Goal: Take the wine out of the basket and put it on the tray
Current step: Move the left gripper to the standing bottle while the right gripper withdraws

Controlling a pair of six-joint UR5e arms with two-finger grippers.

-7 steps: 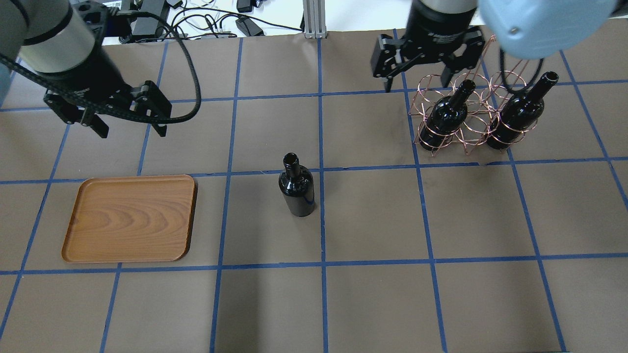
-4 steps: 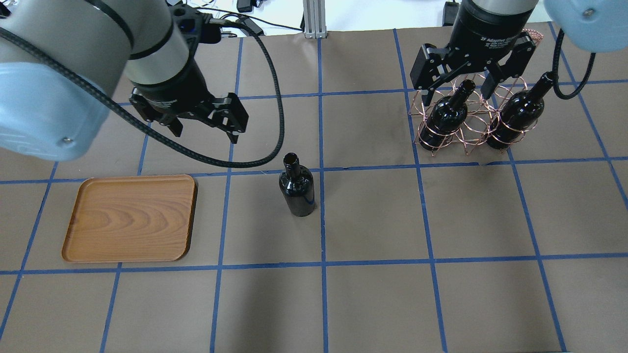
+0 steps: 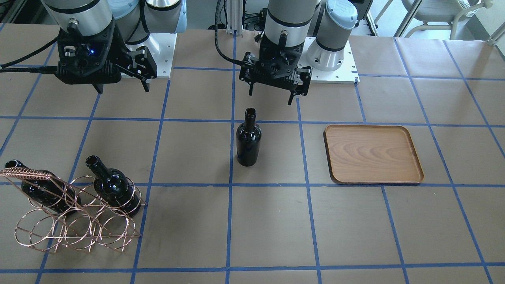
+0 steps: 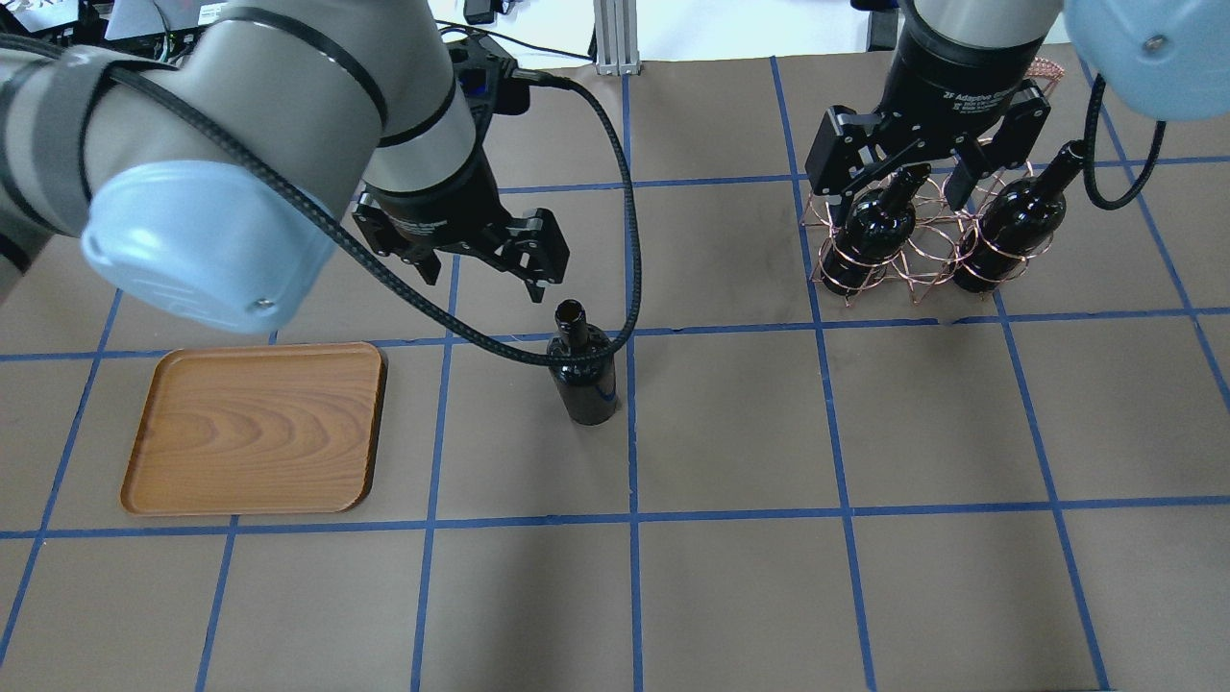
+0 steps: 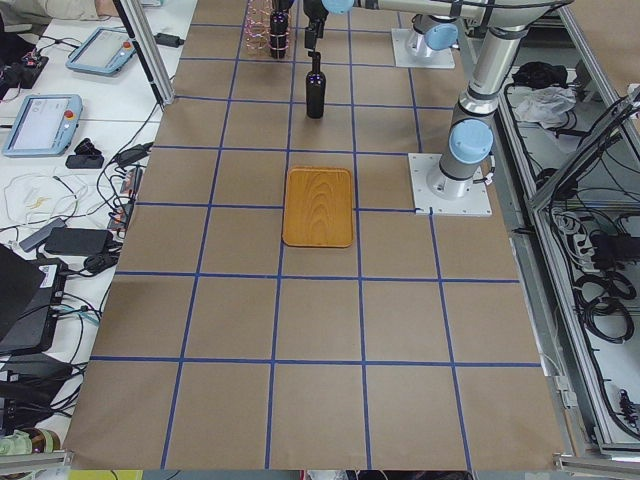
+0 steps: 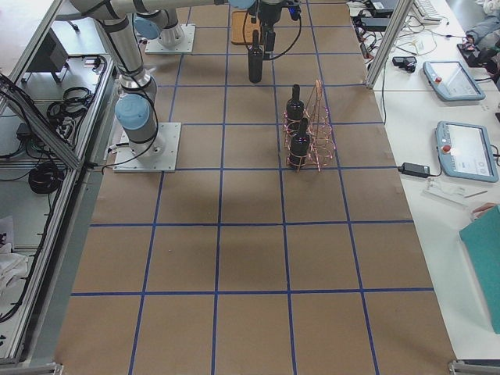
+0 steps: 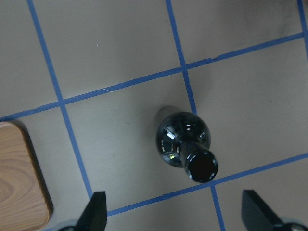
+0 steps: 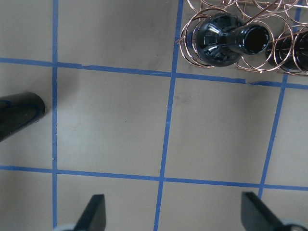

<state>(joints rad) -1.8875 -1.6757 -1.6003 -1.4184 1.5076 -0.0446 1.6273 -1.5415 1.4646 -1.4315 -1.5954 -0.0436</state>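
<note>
Standing upright on the bench (image 4: 730,577), the bottle (image 4: 581,370) is out of the basket and not yet on the tray, its open mouth facing up. We see the left gripper (image 4: 480,281) hanging above this bottle without touching it. Its fingers (image 7: 96,211) are spread wide and hold nothing, and the wrist view shows the bottle's mouth between them, nearer one finger. The tray (image 4: 255,428) lies flat on the robot's left of the bottle, well apart from it. On the bottle's other side, and farther from the robot, we find the basket (image 4: 913,264). A second bottle (image 4: 870,235) and a third bottle (image 4: 1009,226) lean in its hoops, necks raised. The right gripper (image 4: 898,192) hangs above the bench on that same side of the bottle, well apart from it, its fingers wide open and gripping nothing.
</note>
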